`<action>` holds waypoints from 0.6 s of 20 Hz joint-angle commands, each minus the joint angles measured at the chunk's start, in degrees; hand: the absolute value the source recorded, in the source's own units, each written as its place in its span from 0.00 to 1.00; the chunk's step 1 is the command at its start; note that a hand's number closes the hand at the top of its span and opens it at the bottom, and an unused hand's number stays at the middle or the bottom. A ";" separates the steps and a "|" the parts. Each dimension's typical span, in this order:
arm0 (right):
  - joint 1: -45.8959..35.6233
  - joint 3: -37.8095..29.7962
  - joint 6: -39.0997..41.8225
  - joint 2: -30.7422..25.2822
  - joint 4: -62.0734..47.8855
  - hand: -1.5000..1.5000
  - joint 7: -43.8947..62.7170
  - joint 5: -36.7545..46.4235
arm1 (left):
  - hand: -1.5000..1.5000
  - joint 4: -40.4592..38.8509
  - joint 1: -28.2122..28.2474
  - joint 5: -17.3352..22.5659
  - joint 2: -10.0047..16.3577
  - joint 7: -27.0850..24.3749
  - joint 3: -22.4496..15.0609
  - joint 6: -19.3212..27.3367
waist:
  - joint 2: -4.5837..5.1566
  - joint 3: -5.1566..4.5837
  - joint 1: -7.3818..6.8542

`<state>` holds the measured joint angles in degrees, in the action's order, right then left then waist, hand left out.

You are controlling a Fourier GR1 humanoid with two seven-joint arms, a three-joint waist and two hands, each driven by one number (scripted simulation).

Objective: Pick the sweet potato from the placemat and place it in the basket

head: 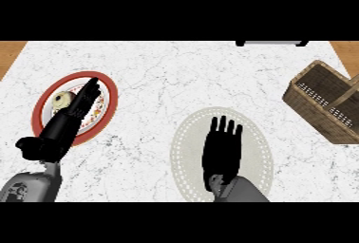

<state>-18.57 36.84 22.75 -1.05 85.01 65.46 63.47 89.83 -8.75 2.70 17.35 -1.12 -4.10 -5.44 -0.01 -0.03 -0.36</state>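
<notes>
Noted, on white marbled desk (154,80), left hand (73,111) with fingers straight and holding nothing, lying over a red-rimmed round plate (112,99) bearing a pale round item (61,98). Found right hand (223,152) likewise flat-fingered and empty-looking, spread above the round, pale woven placemat (186,142); could not sight the sweet potato, so judged it hidden directly beneath that hand, long axis undeterminable, right hand plainly the nearer. Logged brown wicker basket (312,102), handled, ahead and to the right of that hand, well apart.
</notes>
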 commanded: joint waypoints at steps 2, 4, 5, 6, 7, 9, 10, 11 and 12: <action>2.29 -1.83 1.15 1.00 -0.85 0.00 7.87 2.34 | 0.50 1.06 -1.59 1.87 0.74 3.37 1.73 -1.57 | -0.09 0.02 0.49; 4.47 1.72 -0.26 1.01 -1.36 0.00 10.11 1.74 | 0.50 3.98 2.15 -1.07 -1.37 1.87 -0.99 0.69 | -0.16 0.03 0.01; 2.56 -1.79 -0.39 1.01 -3.49 0.00 7.72 1.87 | 0.50 3.38 0.64 2.13 1.61 2.69 2.19 -2.66 | -0.06 0.03 0.00; 3.34 -3.26 0.88 0.47 -4.19 0.00 5.25 3.25 | 0.50 1.61 -0.49 1.06 1.02 2.55 1.99 -1.84 | -0.01 0.02 0.37; -1.36 -3.35 1.64 1.02 -4.39 0.00 8.59 -0.93 | 0.50 -0.66 -0.13 -2.11 -2.54 0.48 -1.06 0.71 | 0.10 0.01 0.10; 3.56 -3.98 1.58 1.02 -1.36 0.00 5.53 1.27 | 0.50 -2.00 -1.78 -2.07 -2.11 -0.95 0.69 0.49 | 0.02 0.01 0.60; 2.03 1.01 -3.31 1.02 -6.29 0.00 10.06 -1.27 | 0.50 1.96 -0.61 0.18 -0.03 1.95 1.83 -1.36 | 0.05 0.03 -0.45; 5.50 -2.13 1.98 1.03 -0.80 0.00 6.89 -0.32 | 0.50 0.22 -3.08 1.58 0.42 3.37 3.37 -2.13 | -0.05 0.02 0.51; 5.94 -2.64 2.82 1.03 -0.85 0.00 6.21 0.01 | 0.50 0.32 -2.12 0.18 -0.70 3.10 2.30 -0.88 | -0.05 0.01 0.51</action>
<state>-15.08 33.52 21.82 -0.43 84.45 63.57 63.54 90.29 -9.90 2.76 16.86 0.66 -2.47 -6.35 -0.44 -0.15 -0.15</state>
